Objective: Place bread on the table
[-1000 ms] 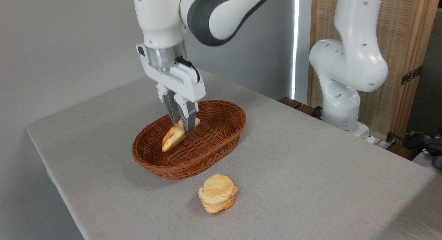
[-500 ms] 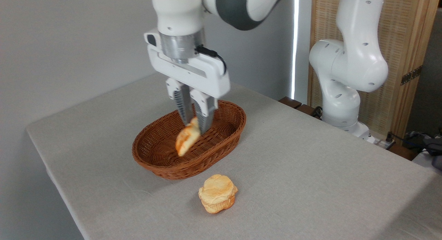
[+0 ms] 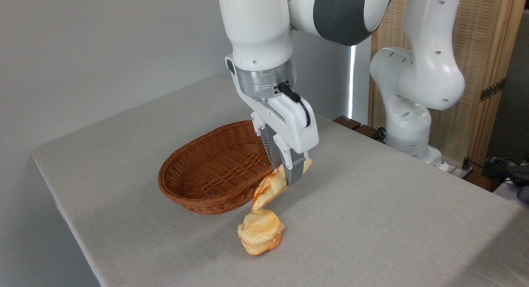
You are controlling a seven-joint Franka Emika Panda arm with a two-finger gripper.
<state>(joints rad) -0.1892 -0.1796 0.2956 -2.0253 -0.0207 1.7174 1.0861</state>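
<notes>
Table (image 3: 372, 221): large, rectangular, light grey cloth-like top, filling the lower frame.

Robot arm (image 3: 417, 72): white Franka with a dark grey joint cover; base at 3 o'clock of the basket, reaching in from 12 o'clock.

Basket (image 3: 206, 171): brown oval wicker, on the table left of centre; nothing showed inside.

Gripper (image 3: 285, 176): pointed downward at the basket's 3 o'clock rim, fingers opening around the bread.

Bread (image 3: 270, 187): golden-orange braided loaf, glossy, between the fingers near its upper end, tilted with the lower tip toward 7 o'clock. It hung clear of the table, outside the basket.

Bun (image 3: 260, 231): paler, muffin-shaped, on the table at the basket's 5 o'clock, just under the loaf's tip; whether they touched could not be told.
</notes>
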